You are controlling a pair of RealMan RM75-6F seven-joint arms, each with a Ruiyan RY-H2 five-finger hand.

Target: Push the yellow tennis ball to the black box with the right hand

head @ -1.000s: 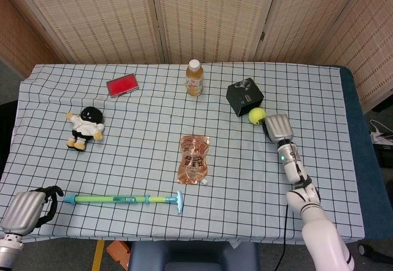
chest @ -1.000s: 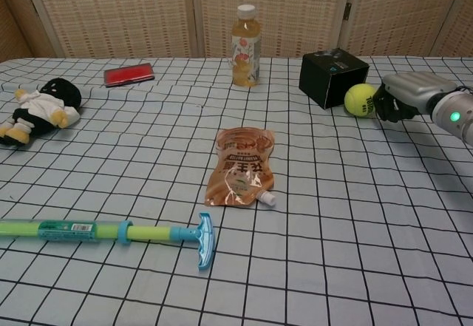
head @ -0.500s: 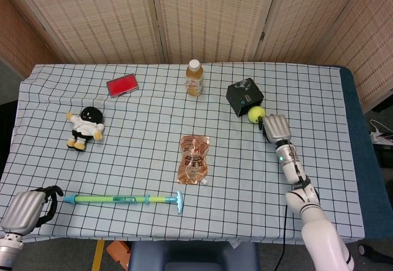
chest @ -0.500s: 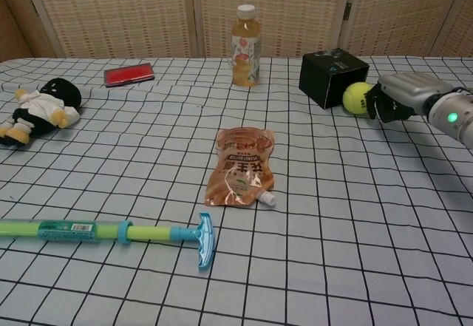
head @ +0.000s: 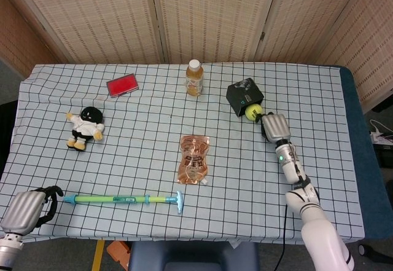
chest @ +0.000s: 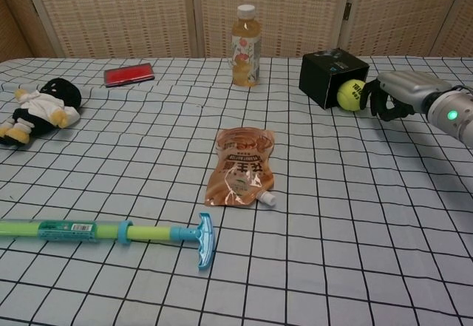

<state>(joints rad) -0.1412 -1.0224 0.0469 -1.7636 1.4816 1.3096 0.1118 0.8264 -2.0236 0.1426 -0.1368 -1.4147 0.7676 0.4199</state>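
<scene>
- I see woven wicker screen panels (head: pixel 209 13) standing behind my table.
- A checked cloth (head: pixel 147 154) covers the table.
- Grey floor (head: pixel 7 77) shows at left.

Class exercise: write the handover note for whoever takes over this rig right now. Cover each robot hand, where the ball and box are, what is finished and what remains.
Right robot hand: holds nothing, fingers curled, right behind the yellow tennis ball.
Left robot hand: idle at the near left table corner, fingers curled, by the end of the green stick; whether it touches it is unclear.
Ball: against the black box, on its near right side.
Done: the ball looks pushed to the box.
Left: probably push the ball on into the open box and draw the right hand back.
</scene>
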